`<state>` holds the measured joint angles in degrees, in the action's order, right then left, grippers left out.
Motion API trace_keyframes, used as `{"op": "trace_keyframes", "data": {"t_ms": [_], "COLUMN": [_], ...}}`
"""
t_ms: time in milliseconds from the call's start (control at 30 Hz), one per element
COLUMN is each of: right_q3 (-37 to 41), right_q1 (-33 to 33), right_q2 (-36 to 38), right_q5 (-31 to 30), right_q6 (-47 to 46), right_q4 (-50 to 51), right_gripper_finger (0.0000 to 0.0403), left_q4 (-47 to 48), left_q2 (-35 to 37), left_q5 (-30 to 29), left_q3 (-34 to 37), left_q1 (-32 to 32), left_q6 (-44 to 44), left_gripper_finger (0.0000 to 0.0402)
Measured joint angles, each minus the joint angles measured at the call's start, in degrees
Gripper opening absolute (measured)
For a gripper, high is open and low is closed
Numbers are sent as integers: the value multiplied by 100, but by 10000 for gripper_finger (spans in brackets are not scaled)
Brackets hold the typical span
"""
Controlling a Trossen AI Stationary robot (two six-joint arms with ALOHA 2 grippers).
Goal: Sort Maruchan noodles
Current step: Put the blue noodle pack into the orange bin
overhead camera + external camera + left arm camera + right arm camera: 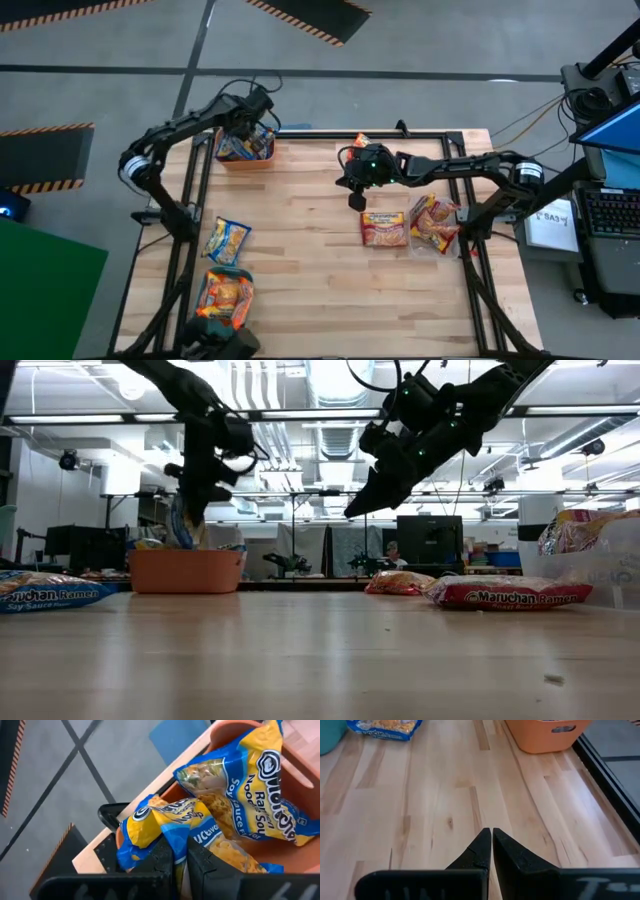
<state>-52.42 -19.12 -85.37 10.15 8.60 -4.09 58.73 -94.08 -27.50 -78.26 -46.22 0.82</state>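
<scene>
Left tool (176,860) pinching a blue-and-yellow noodle packet (160,822) over the orange bin (245,152) holding more blue packets, right tool (490,851) hanging pressed together above the counter (310,260), red packets (385,228) lying nearby.

We see a grey floor (420,45) around the wooden counter (320,260), crossed by dark seams and edged with orange-and-black hazard stripes (300,15). A green panel (40,290) lies at one side, a laptop (610,190) at the other. Beyond the counter we look into an open workspace with ceiling strip lights (590,410), exposed ducts (335,385) and dark monitors (430,540).
</scene>
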Motion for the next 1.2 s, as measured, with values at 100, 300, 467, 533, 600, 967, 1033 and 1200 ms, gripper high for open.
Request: {"op": "trace_keyframes", "data": {"t_ms": [100, 300, 467, 533, 600, 967, 1033, 1200], "right_q3": [0, 0, 2, 4, 4, 4, 4, 4], "right_q1": [-6, -6, -6, -6, -6, -6, -4, 7], "right_q2": [-47, -141, -175, -177, -177, -177, -177, -117], "right_q5": [-26, -30, -31, -31, -31, -35, -35, -33], "right_q6": [0, -13, -47, -48, -49, -305, -467, -846], "right_q4": [-7, -56, -88, -88, -92, -92, -92, -92], "right_gripper_finger": [9, 9, 9, 9, 9, 9, 9, 9], "left_q4": [-3, -136, -177, -188, -208, -233, -239, -258], "left_q2": [-211, -603, -908, -987, -1038, -985, -913, -505], "left_q5": [-4, -24, 55, 156, 182, 221, 219, 207], "left_q3": [-4, -4, 3, 3, 3, 5, 7, 7], "left_q1": [-9, -7, 15, 23, 36, 169, 231, 444], "left_q6": [0, 1, -98, -162, -205, -83, -26, 66], "left_gripper_finger": [0, 0, 9, 13, 16, 98, 124, 178]}}
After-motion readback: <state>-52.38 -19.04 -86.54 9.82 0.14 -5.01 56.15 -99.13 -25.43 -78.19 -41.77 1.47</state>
